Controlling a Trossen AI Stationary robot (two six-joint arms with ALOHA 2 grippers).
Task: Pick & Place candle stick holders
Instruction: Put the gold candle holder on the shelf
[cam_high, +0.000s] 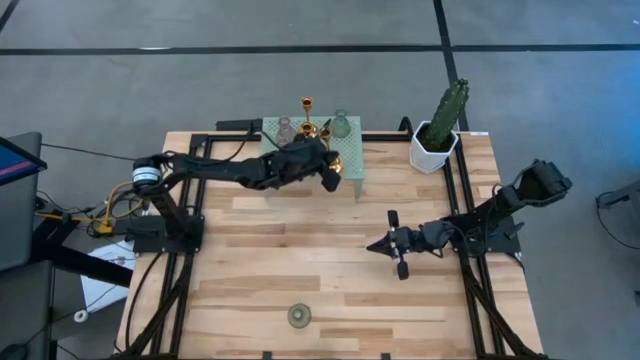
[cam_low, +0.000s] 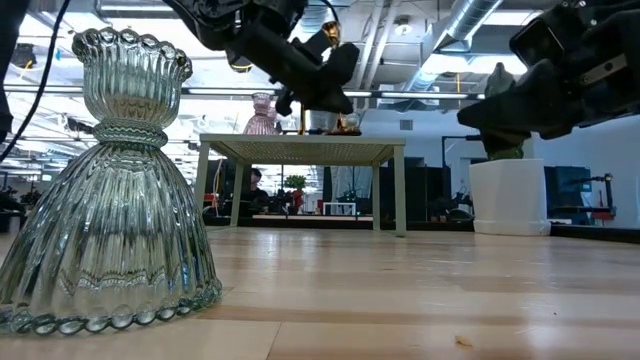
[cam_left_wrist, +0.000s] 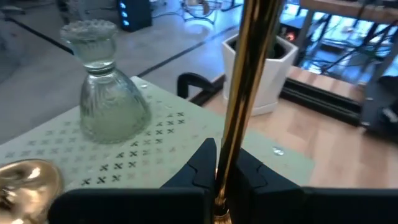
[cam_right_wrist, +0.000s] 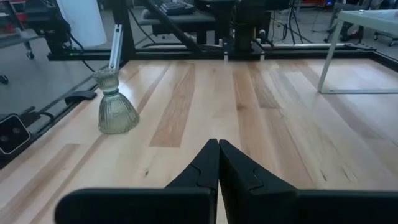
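1. Gripping a thin gold stem, the left gripper (cam_left_wrist: 219, 177) has its jaws closed on a gold candle stick holder (cam_left_wrist: 245, 93); the stem runs straight up from between the two fingers, so its long axis goes across the way the gripper points.
2. In the high view the left gripper (cam_high: 325, 170) is above the mint green perforated stand (cam_high: 352, 165) at the far side of the wooden table (cam_high: 330, 290), and the round gold base (cam_high: 335, 163) shows just beside its tip. I judge that the holder is lifted or tilted, but I cannot tell whether the base is touching the stand or not.
3. The coming move turns on this: the held holder must be set down on the far stand, while on the near part of the table a sage green glass holder (cam_high: 299, 316) stands alone near the front edge. The left arm is the one that carries it.
4. The right gripper (cam_high: 382, 246) waits low over the middle right of the table, jaws closed on nothing, well apart from the stand.
5. Other holders remain on the stand: a clear green one (cam_left_wrist: 109, 93), a pink one (cam_high: 285, 130) and another gold one (cam_high: 308, 110).
6. Hidden or unclear: the arm covers part of the stand from above, and the top of the gold stem is cut off in the left wrist view.
7. A cactus in a white pot (cam_high: 438, 135) stands right of the stand.
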